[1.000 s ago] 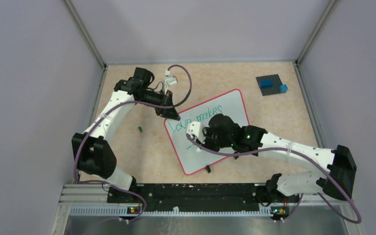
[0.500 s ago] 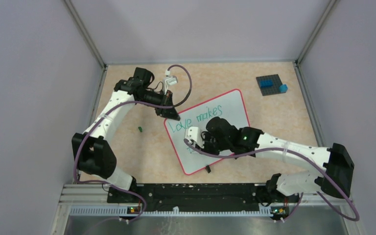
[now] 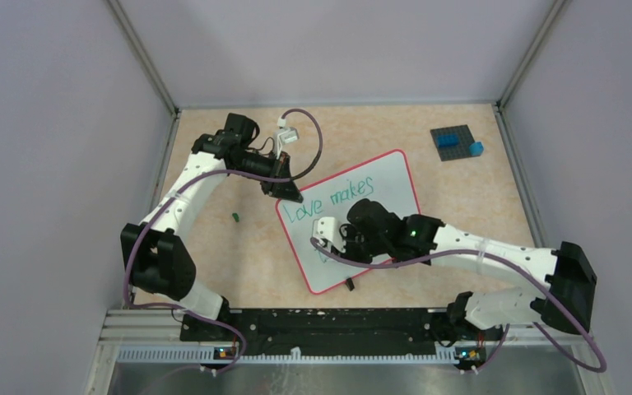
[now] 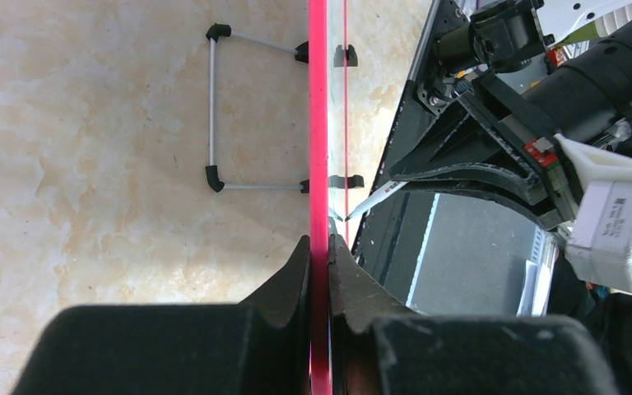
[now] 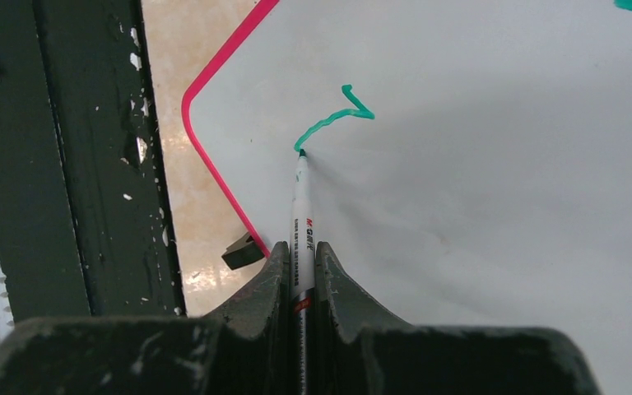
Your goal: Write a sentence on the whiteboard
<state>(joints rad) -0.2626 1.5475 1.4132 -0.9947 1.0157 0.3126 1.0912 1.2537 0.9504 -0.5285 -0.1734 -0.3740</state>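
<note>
Green words, "Love makes", run along the far side of the whiteboard. Below them is only one short stroke, so most of the sentence seems left to write. The right gripper pinches the marker, tip on the board. The left gripper is clamped on the red-pink rim. The glossy white board lies askew mid-bench.

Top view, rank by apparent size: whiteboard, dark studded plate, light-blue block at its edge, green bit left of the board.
1. whiteboard, by far
2. dark studded plate
3. light-blue block
4. green bit, a mere speck
</note>
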